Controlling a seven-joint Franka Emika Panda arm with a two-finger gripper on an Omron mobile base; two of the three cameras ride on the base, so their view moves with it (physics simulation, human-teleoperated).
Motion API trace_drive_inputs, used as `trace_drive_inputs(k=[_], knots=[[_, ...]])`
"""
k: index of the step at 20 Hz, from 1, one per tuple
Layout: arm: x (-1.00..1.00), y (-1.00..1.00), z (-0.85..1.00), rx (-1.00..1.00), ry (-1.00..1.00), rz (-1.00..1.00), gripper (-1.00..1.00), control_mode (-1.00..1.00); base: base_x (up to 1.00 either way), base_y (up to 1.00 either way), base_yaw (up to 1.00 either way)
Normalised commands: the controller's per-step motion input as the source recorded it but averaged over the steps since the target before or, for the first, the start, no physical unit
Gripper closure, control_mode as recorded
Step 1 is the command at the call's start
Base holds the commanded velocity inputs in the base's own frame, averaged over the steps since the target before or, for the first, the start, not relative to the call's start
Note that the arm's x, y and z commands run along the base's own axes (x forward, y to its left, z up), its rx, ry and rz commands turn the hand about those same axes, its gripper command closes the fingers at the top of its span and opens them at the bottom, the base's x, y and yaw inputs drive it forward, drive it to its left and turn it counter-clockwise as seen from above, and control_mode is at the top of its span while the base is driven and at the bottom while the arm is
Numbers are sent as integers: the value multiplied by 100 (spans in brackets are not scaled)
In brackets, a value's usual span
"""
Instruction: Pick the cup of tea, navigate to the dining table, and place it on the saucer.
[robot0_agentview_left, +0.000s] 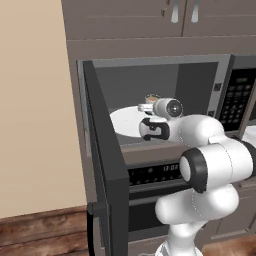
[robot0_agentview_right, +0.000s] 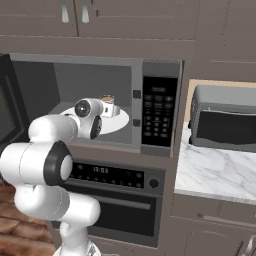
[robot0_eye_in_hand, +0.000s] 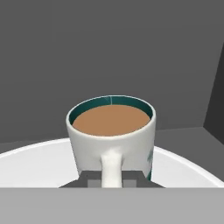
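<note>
White cup of tea (robot0_eye_in_hand: 111, 131) on the microwave plate (robot0_eye_in_hand: 30, 166) looks breakable and spilly, jaws pinched shut on its handle (robot0_eye_in_hand: 111, 168).

Round white turntable plate (robot0_eye_in_hand: 39, 164) on the floor of the open grey microwave cavity (robot0_agentview_left: 150, 80), carrying one small white cylindrical mug with teal rim, side handle and brown tea (robot0_eye_in_hand: 111, 131), upright, toward the plate's rear, away from the front edge.
</note>
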Motion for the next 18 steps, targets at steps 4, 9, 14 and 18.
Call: trace_drive_inputs(k=[4, 9, 14, 18], knots=[[-34, -14, 2, 0, -4, 0, 100, -100, 0, 0, 0], [-60, -8, 26, 0, -11, 0, 100, -100, 0, 0, 0], [-50, -2, 51, 0, -2, -1, 100, -100, 0, 0, 0], [-33, 0, 53, 0, 2, 0, 100, -100, 0, 0, 0]])
